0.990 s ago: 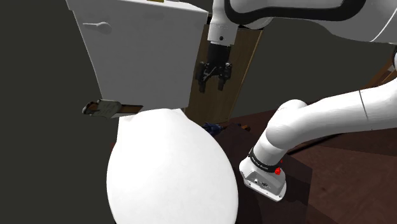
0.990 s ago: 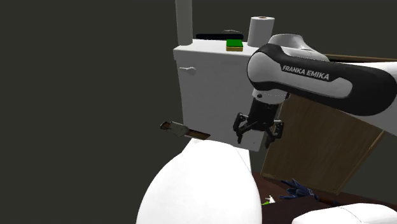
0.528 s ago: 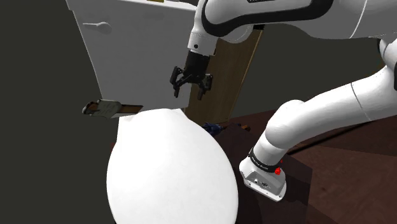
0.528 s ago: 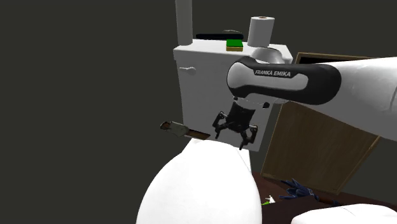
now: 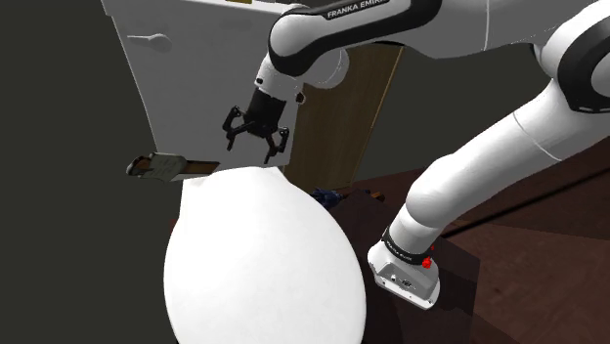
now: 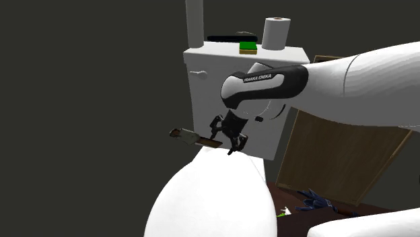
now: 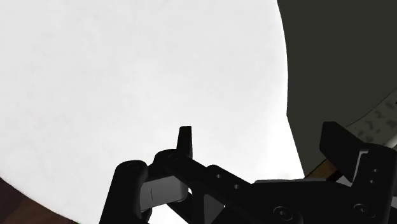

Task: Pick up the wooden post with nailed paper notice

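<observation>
The wooden post (image 5: 164, 166) lies flat between the white toilet tank and the lid, its pale notice end sticking out to the shoulder view's left. The second exterior view shows the post (image 6: 194, 138) as a short brown bar. My black gripper (image 5: 256, 147) hangs open just above the back of the lid, to the right of the post's brown end. Seen from the second exterior view, the gripper (image 6: 227, 143) is right beside the post's inner end. Between the spread fingers, the gripper (image 7: 264, 149) holds nothing. A pale printed surface with a brown edge (image 7: 380, 118) shows by one finger.
The white toilet tank (image 5: 215, 88) stands close behind the gripper and the big rounded lid (image 5: 264, 264) lies beneath it. A brown wooden panel (image 5: 342, 127) leans behind the tank. A paper roll (image 6: 276, 32) and a green block (image 6: 248, 47) sit on the tank.
The arm has swung from in front of the wooden panel towards the shoulder view's left and lower, now in front of the tank near the post. The fingers stayed open.
</observation>
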Robot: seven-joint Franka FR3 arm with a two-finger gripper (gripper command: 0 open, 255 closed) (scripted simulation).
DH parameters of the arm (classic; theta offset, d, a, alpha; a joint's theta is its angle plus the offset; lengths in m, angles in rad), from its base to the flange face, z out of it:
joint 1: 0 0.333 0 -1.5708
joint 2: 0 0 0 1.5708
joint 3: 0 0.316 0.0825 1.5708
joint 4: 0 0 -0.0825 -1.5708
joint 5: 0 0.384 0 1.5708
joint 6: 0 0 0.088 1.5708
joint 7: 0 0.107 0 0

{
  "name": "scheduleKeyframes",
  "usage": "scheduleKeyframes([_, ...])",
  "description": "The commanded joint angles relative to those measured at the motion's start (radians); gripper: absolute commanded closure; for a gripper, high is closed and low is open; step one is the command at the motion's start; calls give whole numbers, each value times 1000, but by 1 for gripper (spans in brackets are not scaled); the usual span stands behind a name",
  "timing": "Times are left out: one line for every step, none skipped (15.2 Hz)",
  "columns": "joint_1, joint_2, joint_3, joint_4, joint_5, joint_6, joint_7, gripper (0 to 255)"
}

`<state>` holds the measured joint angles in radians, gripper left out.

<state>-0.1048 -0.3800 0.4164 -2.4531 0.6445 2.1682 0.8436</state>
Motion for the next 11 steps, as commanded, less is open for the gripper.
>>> scheduleKeyframes([-11, 73, 27, 21, 29, 91, 58, 0])
scheduleKeyframes([-16, 109, 39, 36, 39, 131, 88, 0])
scheduleKeyframes([-21, 145, 50, 52, 47, 171, 117, 0])
scheduleKeyframes([-25, 181, 60, 69, 53, 211, 147, 0])
scheduleKeyframes([-30, 218, 69, 87, 57, 250, 177, 0])
scheduleKeyframes([-33, 255, 77, 105, 60, 289, 207, 0])
scheduleKeyframes([-36, 292, 83, 124, 60, 327, 238, 0])
scheduleKeyframes([-38, 330, 88, 144, 59, 365, 269, 0])
scheduleKeyframes([-39, 367, 91, 164, 56, 401, 301, 0])
scheduleKeyframes([-38, 404, 93, 185, 52, 437, 333, 0])
scheduleKeyframes([-37, 440, 92, 207, 46, 472, 366, 0])
